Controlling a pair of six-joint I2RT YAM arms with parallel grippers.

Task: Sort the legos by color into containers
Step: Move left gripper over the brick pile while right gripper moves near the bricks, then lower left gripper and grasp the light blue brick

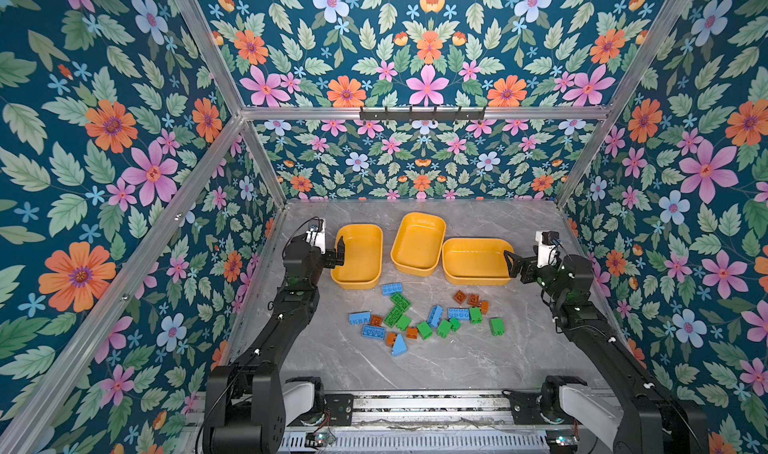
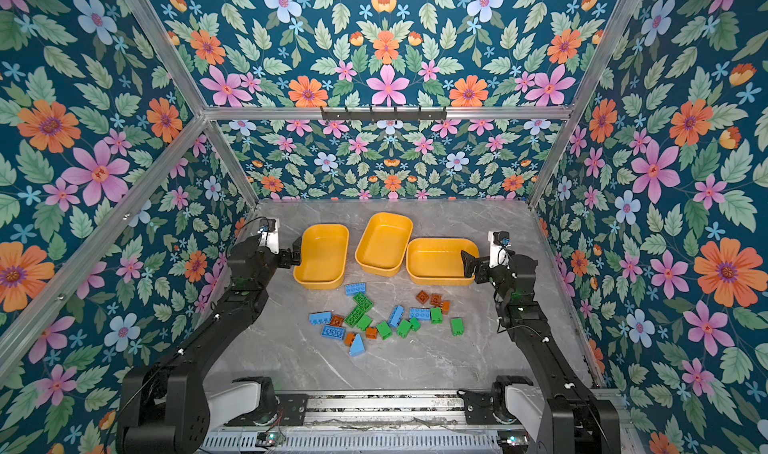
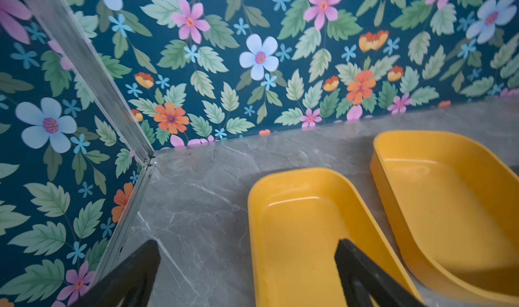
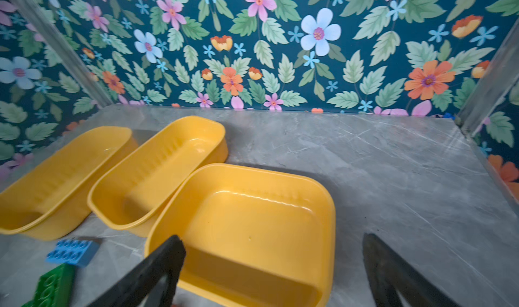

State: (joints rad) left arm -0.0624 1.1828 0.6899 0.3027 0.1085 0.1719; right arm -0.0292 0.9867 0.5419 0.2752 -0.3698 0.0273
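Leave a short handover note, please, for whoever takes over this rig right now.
Both open and empty: the left tool at the left rim of the left tub, the right tool over the right end of the right tub.
The middle tub sits between them; all three are empty.
The legos, blue, green and orange, lie mixed on the table in front of the tubs.
Done: nothing sorted yet.
Left: every brick, one colour per tub.

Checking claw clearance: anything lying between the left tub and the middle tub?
Nothing. Only a bare strip of grey table separates the left tub from the middle tub. The left wrist view shows it clearest, and both top views agree.
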